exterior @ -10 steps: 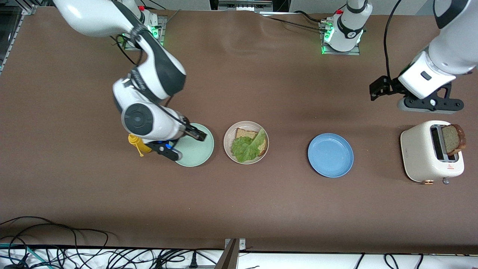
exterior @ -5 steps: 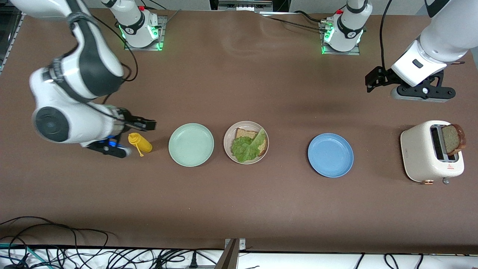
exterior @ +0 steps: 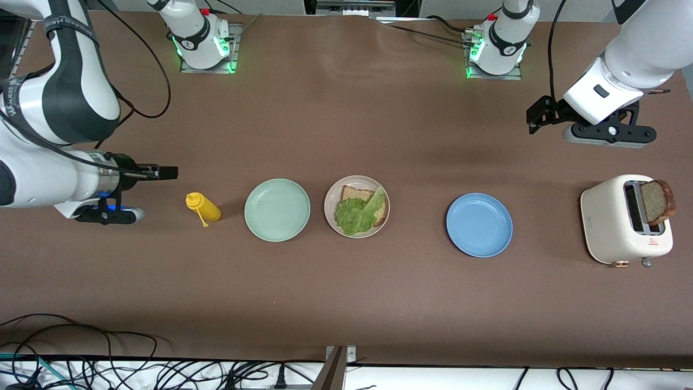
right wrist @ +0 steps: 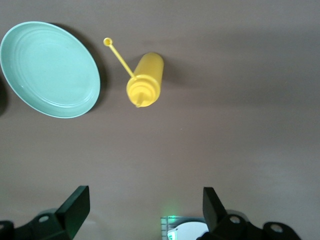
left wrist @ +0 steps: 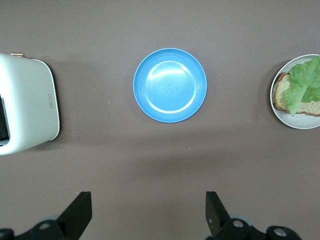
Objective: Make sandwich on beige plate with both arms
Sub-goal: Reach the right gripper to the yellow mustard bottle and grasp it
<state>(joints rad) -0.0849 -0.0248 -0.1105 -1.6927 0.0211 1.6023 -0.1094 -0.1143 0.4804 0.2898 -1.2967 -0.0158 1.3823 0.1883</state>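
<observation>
Two white robot arms with black two-finger grippers are up over the brown table (exterior: 346,303), neither holding anything. At the right arm's end, the right gripper (exterior: 162,172) hangs over bare table just beside the yellow plastic squeeze bottle (exterior: 203,208); in the right wrist view its fingers (right wrist: 75,207) stand wide apart with nothing between them. The bottle stands upright, its tethered cap sticking out from its top. Next along is the round mint-green plate (exterior: 277,209), bare. Beside it sits the round pale beige plate (exterior: 331,203), carrying one square brown-crusted slice of speckled bread (exterior: 354,194) with a ruffled green lettuce leaf (exterior: 357,214) lying on top; no second slice covers the leaf. Toward the left arm's end lies the round blue plate (exterior: 479,225), bare. The left gripper (exterior: 541,116) is raised over bare table near the cream two-slot toaster (exterior: 617,227); the left wrist view shows its fingers (left wrist: 77,215) spread wide and empty. A brown bread slice (exterior: 656,201) stands up out of one toaster slot.
</observation>
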